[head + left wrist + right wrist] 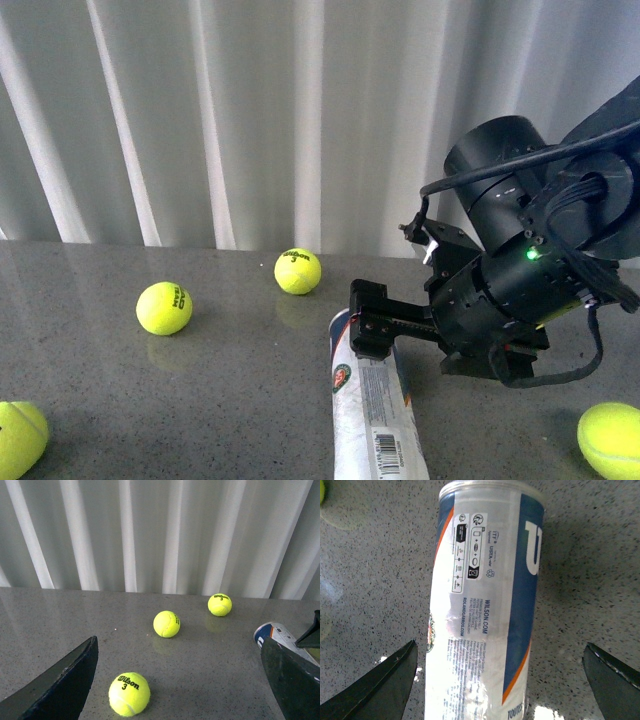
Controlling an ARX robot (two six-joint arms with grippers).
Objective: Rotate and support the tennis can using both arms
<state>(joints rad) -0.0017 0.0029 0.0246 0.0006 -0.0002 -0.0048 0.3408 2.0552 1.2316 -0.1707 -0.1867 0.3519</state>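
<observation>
The tennis can lies on its side on the grey table, its length running from the front edge toward the curtain. It has a white, navy and orange label. My right gripper hangs over the can's far end, open. In the right wrist view the can lies between the two spread fingers, with a gap on each side of it. My left gripper is open and empty facing tennis balls on the table. The can's end shows beside its one finger. The left arm is out of the front view.
Tennis balls lie on the table: one at the left, one at the back middle, one at the front left corner, one at the front right. A white pleated curtain closes the back.
</observation>
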